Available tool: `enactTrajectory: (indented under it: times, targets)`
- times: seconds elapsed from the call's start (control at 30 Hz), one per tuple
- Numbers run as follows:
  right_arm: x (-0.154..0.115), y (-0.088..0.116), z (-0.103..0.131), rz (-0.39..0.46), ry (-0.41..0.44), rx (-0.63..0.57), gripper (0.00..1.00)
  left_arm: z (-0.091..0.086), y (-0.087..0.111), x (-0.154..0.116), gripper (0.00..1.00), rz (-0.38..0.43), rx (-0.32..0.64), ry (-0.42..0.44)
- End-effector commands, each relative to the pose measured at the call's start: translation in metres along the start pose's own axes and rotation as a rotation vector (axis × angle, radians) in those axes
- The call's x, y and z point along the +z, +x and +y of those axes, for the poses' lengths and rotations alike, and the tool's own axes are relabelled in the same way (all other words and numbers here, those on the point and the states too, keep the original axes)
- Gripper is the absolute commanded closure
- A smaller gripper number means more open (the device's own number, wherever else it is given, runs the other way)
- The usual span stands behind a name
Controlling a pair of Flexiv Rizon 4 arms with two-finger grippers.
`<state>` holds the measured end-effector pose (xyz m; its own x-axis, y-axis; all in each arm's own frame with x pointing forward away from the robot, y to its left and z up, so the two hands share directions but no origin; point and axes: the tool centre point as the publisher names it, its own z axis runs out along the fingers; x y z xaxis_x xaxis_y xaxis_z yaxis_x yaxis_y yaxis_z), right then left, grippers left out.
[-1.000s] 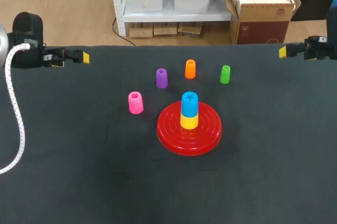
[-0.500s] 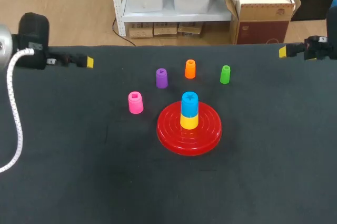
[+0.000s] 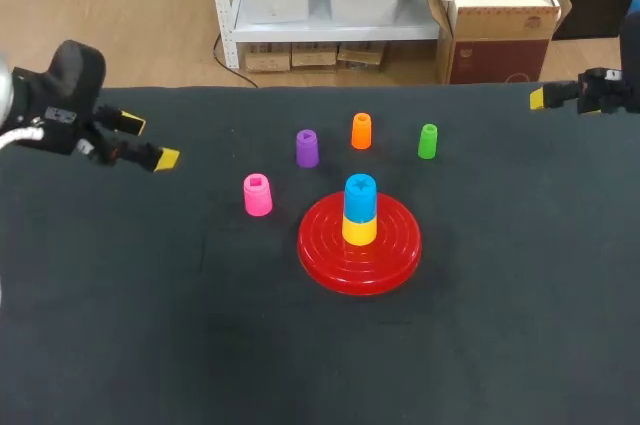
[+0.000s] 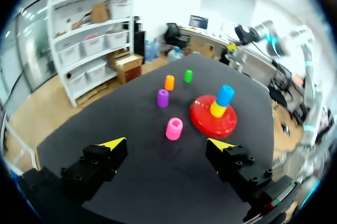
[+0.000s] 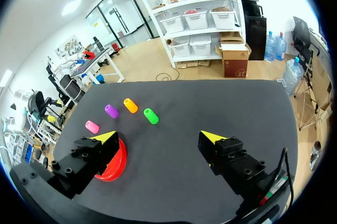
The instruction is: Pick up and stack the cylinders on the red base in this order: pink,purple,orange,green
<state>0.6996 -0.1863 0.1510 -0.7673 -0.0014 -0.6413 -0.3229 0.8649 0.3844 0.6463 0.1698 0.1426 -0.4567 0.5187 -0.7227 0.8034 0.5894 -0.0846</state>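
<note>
— Where's the pink cylinder?
— On the bench, ten o'clock from the red base, apart.
— And the jaws?
— Left jaws spread wide, at the bench's ten o'clock; right jaws spread wide, at two o'clock.

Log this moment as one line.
left gripper: open, empty | right gripper: open, empty | pink cylinder: on table, unstacked | red base: holds yellow, blue

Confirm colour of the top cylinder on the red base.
The blue cylinder tops a yellow cylinder; head view shows it best.
</note>
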Motion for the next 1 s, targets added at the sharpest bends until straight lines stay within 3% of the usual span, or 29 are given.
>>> enactTrajectory:
  times: [0.03,0.37,0.63,0.87,1.0]
  targets:
    - [0.0,0.0,0.0,-0.001,0.001,0.0,0.0,0.007,0.004,-0.002,0.0,0.017,0.134,0.096]
    - [0.0,0.0,0.0,-0.001,0.001,0.0,0.0,0.003,-0.002,-0.003,0.0,0.011,0.089,0.105]
    - [0.0,0.0,0.0,-0.001,0.001,0.0,0.0,-0.01,-0.002,-0.012,0.0,0.001,0.127,0.184]
    - [0.0,0.0,0.0,-0.001,0.001,0.0,0.0,-0.017,0.0,-0.01,0.0,0.006,0.151,0.19]
    - [0.0,0.0,0.0,-0.001,0.001,0.0,0.0,-0.016,-0.004,-0.012,0.0,-0.003,0.106,0.185]
